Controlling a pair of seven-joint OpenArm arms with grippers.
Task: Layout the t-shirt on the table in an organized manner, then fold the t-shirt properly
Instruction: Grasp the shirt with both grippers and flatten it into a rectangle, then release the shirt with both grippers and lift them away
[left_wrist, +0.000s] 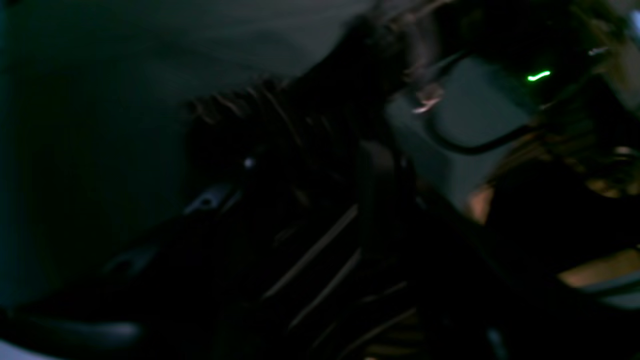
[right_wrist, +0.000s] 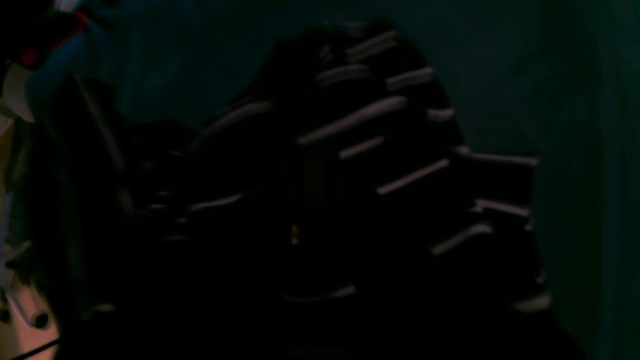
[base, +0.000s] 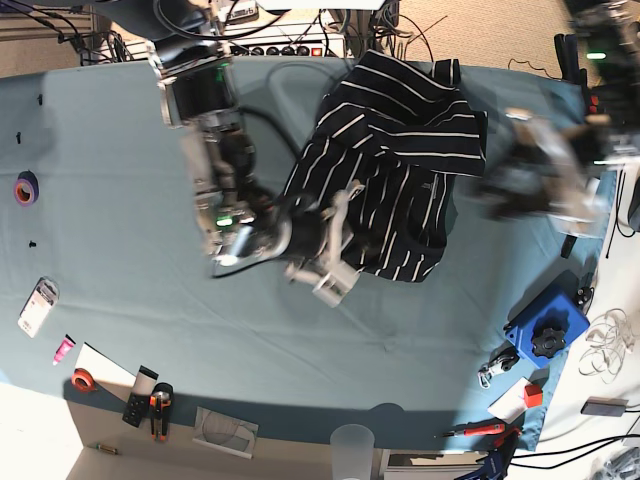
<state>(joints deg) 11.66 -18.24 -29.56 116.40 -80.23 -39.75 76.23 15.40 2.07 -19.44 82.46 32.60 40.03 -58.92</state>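
The t-shirt is lying bunched at the bench's far middle. Its near-left hem is being pinched by the right gripper, jaws pressed together; the left gripper, blurred, is being held spread beside the right edge. A one-sided pull risks further bunching. Tape rolls and a cup are lying well clear.
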